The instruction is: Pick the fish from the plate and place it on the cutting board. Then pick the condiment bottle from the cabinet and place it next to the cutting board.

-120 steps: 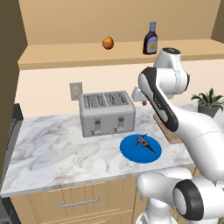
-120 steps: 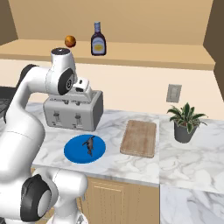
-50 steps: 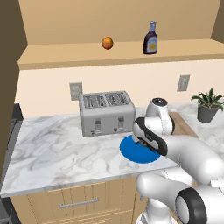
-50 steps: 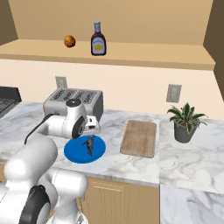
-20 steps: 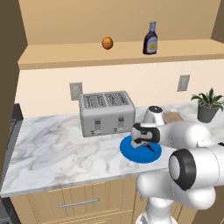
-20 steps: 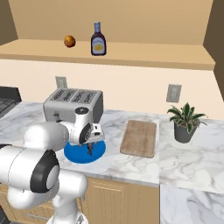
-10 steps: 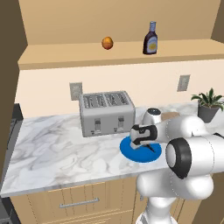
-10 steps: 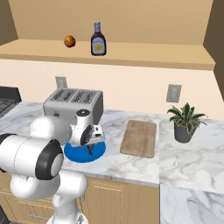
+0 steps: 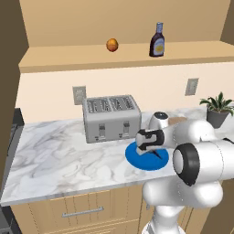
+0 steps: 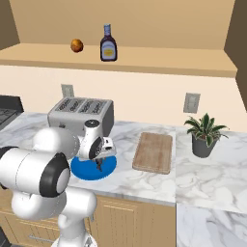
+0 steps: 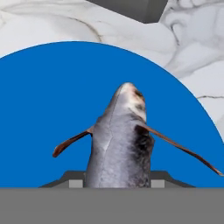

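Note:
The dark grey fish [image 11: 120, 140] lies on the blue plate [image 11: 52, 96], head pointing away from the hand. My gripper [image 11: 118, 180] is down over its rear half, and the dark fingertips [image 11: 72, 180] press against both flanks: shut on the fish. From the base views the gripper [image 9: 149, 152] [image 10: 100, 163] stands low over the plate [image 9: 135, 161] [image 10: 81, 171] in front of the toaster. The wooden cutting board [image 10: 153, 151] lies right of the plate, flat on the counter. The condiment bottle [image 9: 157, 40] [image 10: 108, 43] stands upright on the cabinet shelf [image 9: 68, 59] [image 10: 169, 60].
A silver toaster [image 9: 111, 118] [image 10: 82, 113] stands just behind the plate. A round orange fruit [image 9: 112, 44] [image 10: 76, 45] sits left of the bottle on the shelf. A potted plant [image 9: 217, 109] [image 10: 205, 135] stands right of the board. A stove edge [image 10: 7, 113] is at far left.
The jaws have closed in from wide open onto the fish's sides. The hand has come down low over the plate; the fish and plate have not moved.

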You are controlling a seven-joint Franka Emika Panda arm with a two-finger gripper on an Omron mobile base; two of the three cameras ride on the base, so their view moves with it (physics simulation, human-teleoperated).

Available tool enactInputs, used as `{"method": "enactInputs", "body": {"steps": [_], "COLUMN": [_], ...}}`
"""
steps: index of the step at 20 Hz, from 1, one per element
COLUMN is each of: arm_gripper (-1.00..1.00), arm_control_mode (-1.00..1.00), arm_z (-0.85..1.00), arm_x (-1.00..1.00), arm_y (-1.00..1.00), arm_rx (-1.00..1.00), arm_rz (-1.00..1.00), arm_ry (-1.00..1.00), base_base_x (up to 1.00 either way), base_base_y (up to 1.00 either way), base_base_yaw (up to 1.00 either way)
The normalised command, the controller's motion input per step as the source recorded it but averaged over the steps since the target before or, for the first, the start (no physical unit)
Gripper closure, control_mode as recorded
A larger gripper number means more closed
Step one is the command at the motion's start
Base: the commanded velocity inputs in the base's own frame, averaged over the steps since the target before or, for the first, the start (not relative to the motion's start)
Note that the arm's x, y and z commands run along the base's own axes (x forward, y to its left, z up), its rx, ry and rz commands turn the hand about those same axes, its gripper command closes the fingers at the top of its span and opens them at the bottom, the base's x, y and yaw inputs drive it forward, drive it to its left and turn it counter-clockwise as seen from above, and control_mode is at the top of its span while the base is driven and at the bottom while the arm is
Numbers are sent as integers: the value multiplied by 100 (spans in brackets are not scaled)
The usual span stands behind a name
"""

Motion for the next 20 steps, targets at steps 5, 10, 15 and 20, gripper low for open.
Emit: {"method": "enactInputs", "body": {"steps": [5, 10, 15, 20], "arm_gripper": [100, 100, 100, 100], "arm_control_mode": [-100, -100, -100, -100], "arm_z": [24, 48, 57, 41], "arm_x": [0, 0, 0, 0], "arm_y": [-8, -18, -17, -17], "arm_rx": [0, 1, 0, 0], "arm_rz": [0, 0, 0, 0], "arm_ry": [0, 0, 4, 2], "base_base_x": [0, 0, 0, 0], "base_base_y": [0, 0, 0, 0], "base_base_yaw": [0, 0, 0, 0]}}
